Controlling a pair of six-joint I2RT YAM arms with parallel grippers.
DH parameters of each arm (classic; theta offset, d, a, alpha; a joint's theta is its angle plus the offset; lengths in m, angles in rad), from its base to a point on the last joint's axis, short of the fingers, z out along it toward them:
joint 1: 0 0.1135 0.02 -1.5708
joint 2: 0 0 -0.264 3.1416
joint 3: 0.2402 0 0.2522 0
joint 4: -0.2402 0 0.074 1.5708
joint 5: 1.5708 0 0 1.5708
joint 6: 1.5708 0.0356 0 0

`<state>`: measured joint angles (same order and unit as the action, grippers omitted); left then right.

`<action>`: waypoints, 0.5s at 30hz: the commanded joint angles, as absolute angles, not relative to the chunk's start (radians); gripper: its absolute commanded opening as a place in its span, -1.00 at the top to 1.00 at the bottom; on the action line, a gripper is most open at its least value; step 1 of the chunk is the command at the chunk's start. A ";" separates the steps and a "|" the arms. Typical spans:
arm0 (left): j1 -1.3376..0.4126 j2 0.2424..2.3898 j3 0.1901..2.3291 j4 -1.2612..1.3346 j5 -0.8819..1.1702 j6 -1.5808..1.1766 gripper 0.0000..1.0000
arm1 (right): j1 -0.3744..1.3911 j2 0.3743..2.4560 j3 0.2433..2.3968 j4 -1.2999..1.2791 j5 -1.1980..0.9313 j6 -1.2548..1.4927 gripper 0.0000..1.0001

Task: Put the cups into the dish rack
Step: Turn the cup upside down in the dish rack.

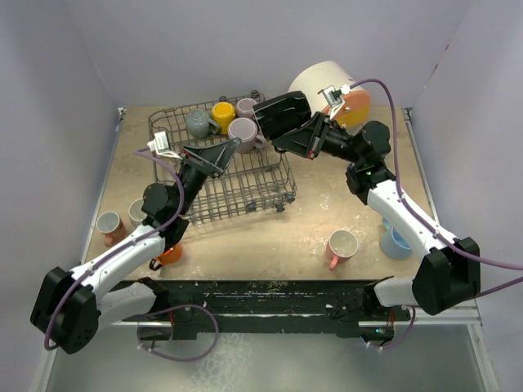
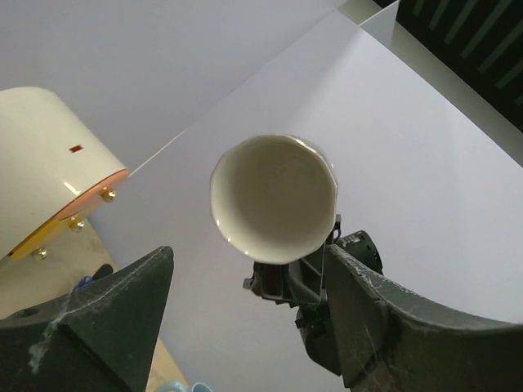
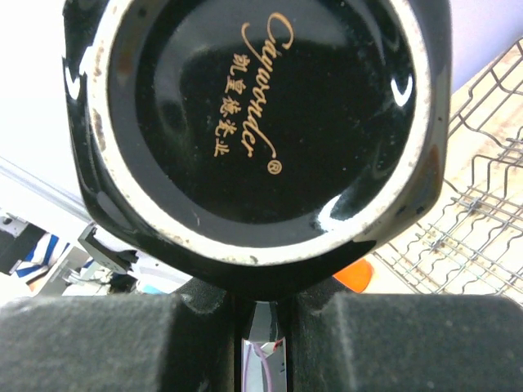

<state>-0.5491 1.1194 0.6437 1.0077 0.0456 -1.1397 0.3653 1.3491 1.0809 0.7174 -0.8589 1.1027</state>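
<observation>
Beige surface, white walls. Right claw clamped on black cup at dish rack's far right edge; left claw spread open, facing its mouth. Alongside in rack: grey cup, yellow cup, mauve cup. White cylinder behind

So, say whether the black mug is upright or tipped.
Tipped: the mug lies sideways in the right gripper, base filling its wrist view.

Lab test booth, blank white walls

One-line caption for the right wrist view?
Right pincer shut on a black ceramic mug, gold-lettered base facing camera, grey wire dish rack behind.
</observation>
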 commanded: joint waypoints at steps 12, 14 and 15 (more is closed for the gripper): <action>-0.537 0.746 0.511 0.397 -0.188 -1.063 -0.74 | 0.342 1.310 1.148 0.775 -0.905 0.955 1.00; -0.537 0.721 0.535 0.280 -0.222 -1.043 -0.75 | 0.342 1.314 1.158 0.755 -0.915 0.922 1.00; -0.537 0.713 0.555 0.215 -0.238 -1.030 -0.75 | 0.341 1.317 1.164 0.740 -0.921 0.903 1.00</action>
<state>-0.5434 0.7559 0.5083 0.4793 -0.1440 -1.0882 0.3496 1.3491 1.0809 0.6785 -0.8936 0.9970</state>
